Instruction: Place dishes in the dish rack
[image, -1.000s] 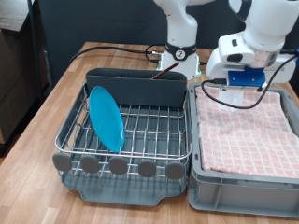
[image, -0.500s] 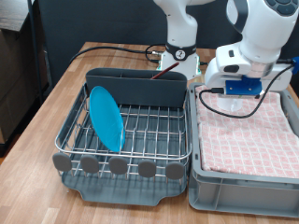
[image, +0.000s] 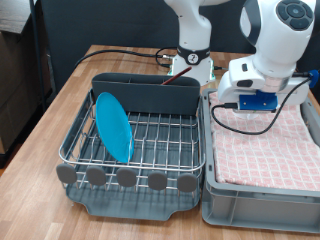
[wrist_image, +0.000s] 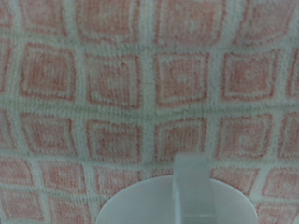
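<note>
The wrist view is filled by a pink checked cloth (wrist_image: 140, 84), with reddish squares separated by pale lines. Over the cloth sits a rounded white part of the gripper (wrist_image: 177, 205), blurred, and a pale vertical piece (wrist_image: 193, 182) stands in front of its middle.

"What are you seeing on the bench (image: 75, 90)?"

"Your wooden bench carries the dark grey dish rack (image: 135, 150) toward the exterior view's left, and touching its side, the grey crate (image: 262, 195) lined with pink checked cloth. Black cables (image: 120, 53) trail behind."
</note>
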